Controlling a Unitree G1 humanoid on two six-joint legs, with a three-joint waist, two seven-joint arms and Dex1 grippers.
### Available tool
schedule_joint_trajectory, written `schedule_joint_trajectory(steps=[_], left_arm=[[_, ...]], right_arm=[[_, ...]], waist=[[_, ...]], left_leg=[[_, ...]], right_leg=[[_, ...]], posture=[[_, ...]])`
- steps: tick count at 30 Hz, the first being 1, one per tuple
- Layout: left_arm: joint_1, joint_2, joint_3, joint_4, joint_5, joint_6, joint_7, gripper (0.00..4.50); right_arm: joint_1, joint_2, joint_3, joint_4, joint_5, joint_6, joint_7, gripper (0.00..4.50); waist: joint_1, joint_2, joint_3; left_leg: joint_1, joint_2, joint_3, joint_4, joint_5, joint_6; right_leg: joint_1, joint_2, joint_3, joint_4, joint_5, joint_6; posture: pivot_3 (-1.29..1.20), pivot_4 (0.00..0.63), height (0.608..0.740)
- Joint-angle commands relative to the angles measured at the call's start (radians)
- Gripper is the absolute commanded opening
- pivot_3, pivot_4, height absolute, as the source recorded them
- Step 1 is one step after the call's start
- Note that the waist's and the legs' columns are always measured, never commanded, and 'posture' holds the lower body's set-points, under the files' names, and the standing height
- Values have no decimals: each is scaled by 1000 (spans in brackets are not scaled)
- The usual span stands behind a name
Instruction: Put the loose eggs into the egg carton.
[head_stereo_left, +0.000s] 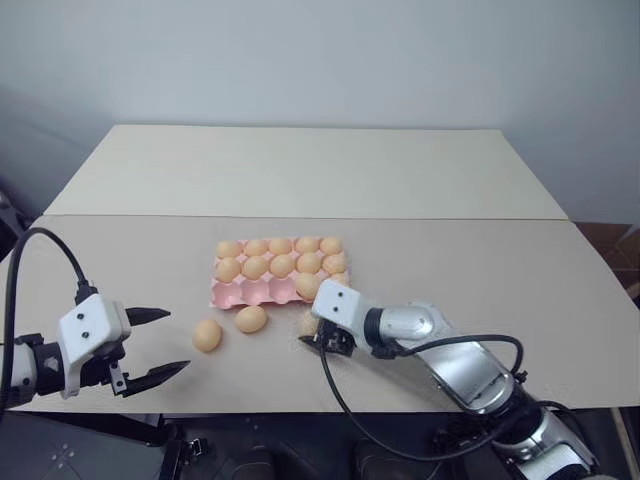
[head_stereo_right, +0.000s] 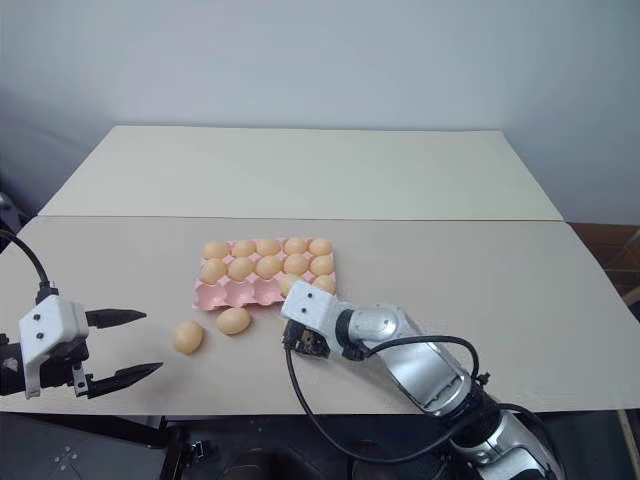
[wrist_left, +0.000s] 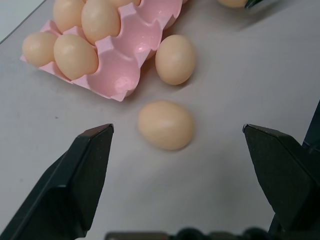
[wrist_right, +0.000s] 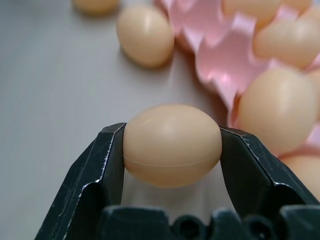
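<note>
- Left gripper hanging over the tabletop's near-left part, jaws spread wide, holding nothing.
- Two eggs lying loose on the table towards the near edge: one just ahead of those fingers, another beside the carton's near side.
- Carton sitting mid-table, near row's left cups standing bare.
- Right gripper pinching a third egg between both fingers, just off the carton's near-right corner.
</note>
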Motion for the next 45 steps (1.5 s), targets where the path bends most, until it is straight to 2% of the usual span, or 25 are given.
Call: schedule_joint_trajectory(steps=[1, 13, 21, 22, 23, 26, 30, 37, 42, 45], left_arm=[[1, -1, 22, -11, 5, -17, 6, 4500], [20, -21, 33, -65, -8, 12, 42, 4500], [51, -29, 57, -79, -10, 16, 44, 4500], [52, -29, 57, -79, -9, 16, 44, 4500], [52, -28, 57, -78, -8, 16, 44, 4500], [43, -21, 48, -74, -10, 32, 49, 4500], [32, -18, 41, -67, -7, 26, 44, 4500], [8, -11, 23, -45, -1, 12, 36, 4500], [1, -19, 18, -40, -3, 2, 33, 4500], [12, -53, 44, -31, -37, 0, 28, 4500]], right_arm=[[-72, 24, -52, -42, 19, -43, 5, 2673], [-205, 139, 112, 324, -276, -436, -120, 2673], [-189, 159, 118, 379, -340, -545, -80, 2673], [-186, 161, 119, 378, -348, -547, -80, 3355], [-183, 161, 121, 379, -360, -553, -80, 3537], [-176, 161, 128, 390, -395, -563, -82, 4463], [-167, 172, 118, 392, -418, -558, -80, 4463], [-144, 181, 63, 305, -386, -485, -43, 4463], [-113, 173, -57, 164, -225, -316, 57, 4463], [-53, 58, -191, 67, -83, -254, 178, 4463]], waist=[[-1, 0, 0], [1, 0, 0], [1, 0, 0], [1, 0, 0], [1, 0, 0], [2, 0, 0], [2, 0, 0], [2, 0, 0], [3, 0, 0], [8, 0, 0]], left_leg=[[0, 0, 0, 0, 0, 0], [0, 0, 0, 0, 0, 0], [0, 0, 0, 0, 0, 0], [0, 0, 0, 0, 0, 0], [0, 0, 0, 0, 0, 0], [0, 0, 0, 0, 0, 0], [0, 0, 0, 0, 0, 0], [0, 0, 0, 0, 0, 0], [0, 0, 0, 0, 0, 0], [0, 0, 0, 0, 0, 0]], right_leg=[[0, 0, 0, 1, 0, 0], [-1, 0, 0, 1, 0, 0], [-1, 0, 0, 1, 0, 0], [-1, 0, 0, 1, 0, 0], [-1, 0, 0, 1, 0, 0], [-1, 0, 0, 1, 0, 0], [-1, 0, 0, 1, 0, 0], [-1, 0, 0, 1, 0, 0], [-1, 0, 0, 1, 0, 0], [0, 0, 0, 0, 0, 0]], posture=[[0, 150, 740], [0, 150, 740], [0, 150, 740], [0, 150, 740], [0, 150, 740], [0, 150, 740], [0, 150, 740], [0, 150, 740], [0, 150, 740], [0, 150, 740]])
